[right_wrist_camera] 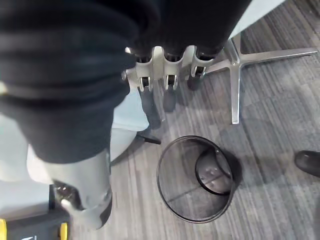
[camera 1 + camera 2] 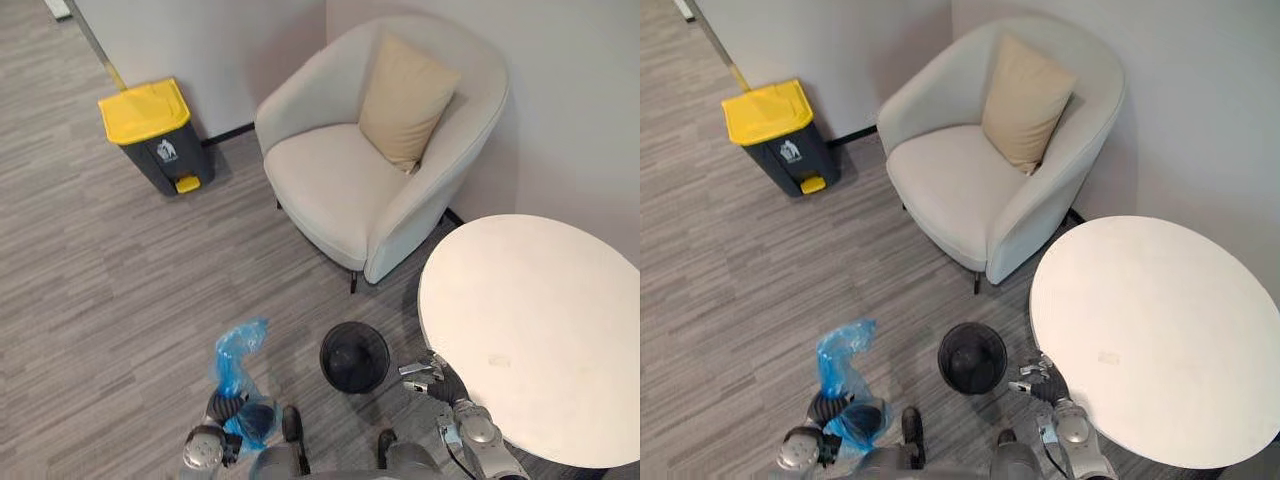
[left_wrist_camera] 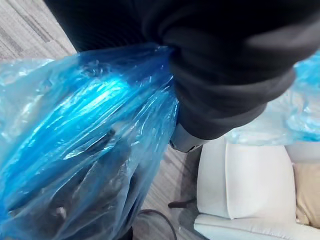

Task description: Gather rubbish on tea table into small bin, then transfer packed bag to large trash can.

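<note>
Trash can point(image 2: 150, 130), large and yellow-lidded, stands far left by the wall. Nearer the robot, the blue bag point(image 2: 235, 360) lies lengthwise away from it, loose end pointing ahead and full end bunched against the left robot hand point(image 2: 220, 405); that hand is gripping it. The right robot hand point(image 2: 428, 372) hangs relaxed and empty between the small bin point(image 2: 354, 357) and the worktop point(image 2: 540, 320).

The plastic bag point(image 2: 238, 362) is translucent bright blue, darker at its lower end, and the small bin point(image 2: 354, 357) is black see-through mesh. The large trash can point(image 2: 158, 138) is dark grey with a yellow lid, a yellow pedal and a white symbol on its front. The armchair point(image 2: 340, 185) is cream, its cushion point(image 2: 405, 100) tan, the round desk point(image 2: 530, 330) off-white, and the floor point(image 2: 100, 280) grey with fine streaks.
</note>
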{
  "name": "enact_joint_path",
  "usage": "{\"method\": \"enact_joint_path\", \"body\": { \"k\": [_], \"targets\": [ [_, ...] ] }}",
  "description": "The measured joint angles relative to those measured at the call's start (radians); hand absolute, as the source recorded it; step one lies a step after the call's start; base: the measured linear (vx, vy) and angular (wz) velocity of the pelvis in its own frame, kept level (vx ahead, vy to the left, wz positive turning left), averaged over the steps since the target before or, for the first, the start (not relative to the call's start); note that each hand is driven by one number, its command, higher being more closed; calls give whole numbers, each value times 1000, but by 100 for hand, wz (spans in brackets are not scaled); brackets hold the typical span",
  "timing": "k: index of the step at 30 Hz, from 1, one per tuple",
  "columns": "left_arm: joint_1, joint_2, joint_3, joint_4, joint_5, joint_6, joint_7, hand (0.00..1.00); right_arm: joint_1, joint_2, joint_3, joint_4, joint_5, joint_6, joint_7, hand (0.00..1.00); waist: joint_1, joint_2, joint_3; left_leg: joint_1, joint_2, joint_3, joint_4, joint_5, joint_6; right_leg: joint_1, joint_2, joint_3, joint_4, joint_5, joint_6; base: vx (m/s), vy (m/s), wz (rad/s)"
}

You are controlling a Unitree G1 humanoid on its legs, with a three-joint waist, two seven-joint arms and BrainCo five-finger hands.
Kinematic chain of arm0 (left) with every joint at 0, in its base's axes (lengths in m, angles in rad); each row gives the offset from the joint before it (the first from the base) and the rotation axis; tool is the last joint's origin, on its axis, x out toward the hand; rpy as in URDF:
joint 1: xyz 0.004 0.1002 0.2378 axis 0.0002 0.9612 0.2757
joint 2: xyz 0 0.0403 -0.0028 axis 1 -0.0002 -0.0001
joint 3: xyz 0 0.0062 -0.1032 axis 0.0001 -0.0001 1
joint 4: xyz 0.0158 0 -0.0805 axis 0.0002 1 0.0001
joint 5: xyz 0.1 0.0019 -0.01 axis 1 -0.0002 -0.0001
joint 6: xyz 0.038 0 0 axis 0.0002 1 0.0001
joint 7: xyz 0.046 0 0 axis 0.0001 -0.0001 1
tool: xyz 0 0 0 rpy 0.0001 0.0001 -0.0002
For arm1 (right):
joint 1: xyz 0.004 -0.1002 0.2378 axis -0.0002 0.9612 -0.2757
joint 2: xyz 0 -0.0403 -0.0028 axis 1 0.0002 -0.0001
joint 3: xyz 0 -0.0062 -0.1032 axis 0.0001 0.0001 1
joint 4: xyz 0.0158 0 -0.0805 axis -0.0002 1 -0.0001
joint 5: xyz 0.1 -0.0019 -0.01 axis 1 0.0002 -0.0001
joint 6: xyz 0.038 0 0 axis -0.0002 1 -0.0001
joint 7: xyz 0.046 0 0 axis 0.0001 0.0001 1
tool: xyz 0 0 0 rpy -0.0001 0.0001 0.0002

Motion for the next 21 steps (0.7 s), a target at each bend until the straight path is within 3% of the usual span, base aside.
{"method": "enact_joint_path", "body": {
  "k": [1, 4, 5, 6, 10, 11, 12, 14, 16, 18, 21],
  "targets": [
    [1, 3, 0, -25, -2, -1, 0, 100, 11, -1, 0, -2, 0, 0, -4, 0, 1, 1, 0, -10, 4, -9, 24, -10, 7, 7, -8, 3, 15, -17, 17, -16, 16, 56],
    [17, 2, 28, -65, -31, -6, 1, 100, 30, 2, 3, -20, 1, 0, -16, 0, 10, -16, -2, -58, -25, -71, 99, -14, 8, -18, -25, 62, 302, -136, 30, -48, -77, 77],
    [25, 0, 33, -74, -34, -6, 1, 100, 33, 0, 4, -29, 1, -1, -17, 0, 21, -20, -3, -75, -25, -76, 114, -15, 5, -19, -26, 67, 286, -155, 27, -226, -253, 43],
    [48, -15, 39, -94, -41, -5, 3, 100, 15, -6, 7, -62, 1, -2, -20, 0, 56, -20, -3, -128, -17, -85, 144, -1, -17, -9, -11, 57, 199, -215, -22, -249, -246, 11],
    [80, -77, 23, -89, -58, -1, 3, 100, 21, -32, 6, -78, 1, -3, -36, 0, 55, 49, 5, -144, 36, -144, 66, 38, -57, -21, 57, -34, 196, -192, -59, -286, -185, 45],
    [86, -82, 22, -89, -69, -1, 3, 100, 23, -32, 6, -78, 1, -1, -37, 0, 54, 51, 6, -139, 42, -140, 38, 20, -78, -20, 56, -50, 186, -181, -74, -275, -149, 76],
    [85, -89, 20, -90, -77, 0, 4, 100, 23, -29, 1, -79, 1, -1, -37, 0, 49, 36, 14, -149, 52, -104, 28, -3, -82, -21, 46, -87, 154, -157, -94, -235, -89, 82],
    [68, -91, 14, -90, -78, 0, 3, 100, 19, -15, -32, -78, 1, 1, -45, 0, 43, 20, 20, -184, 41, -29, 196, -13, -59, -41, 4, -138, 138, -126, -110, -191, -79, 89],
    [67, -91, 15, -91, -77, 0, 4, 100, 17, -15, -46, -78, 2, 2, -63, 0, 28, 23, 18, -162, 44, -1, 320, -55, -32, -39, -10, -177, 107, -96, -107, -120, -28, 70],
    [46, -89, 15, -92, -77, 0, 3, 100, 22, -19, -74, -68, 2, 2, -66, 0, 27, 50, 7, -116, 73, 32, 338, -156, -45, -46, -15, -228, 75, -58, -99, -119, 100, 60],
    [34, -80, 15, -84, -75, 2, 3, 100, 20, -12, -106, -29, 3, 16, -67, 0, 28, 43, 7, -55, 64, 70, 244, -157, -51, 8, -14, -256, 7, -20, -63, -87, 145, 37]
  ]
}}
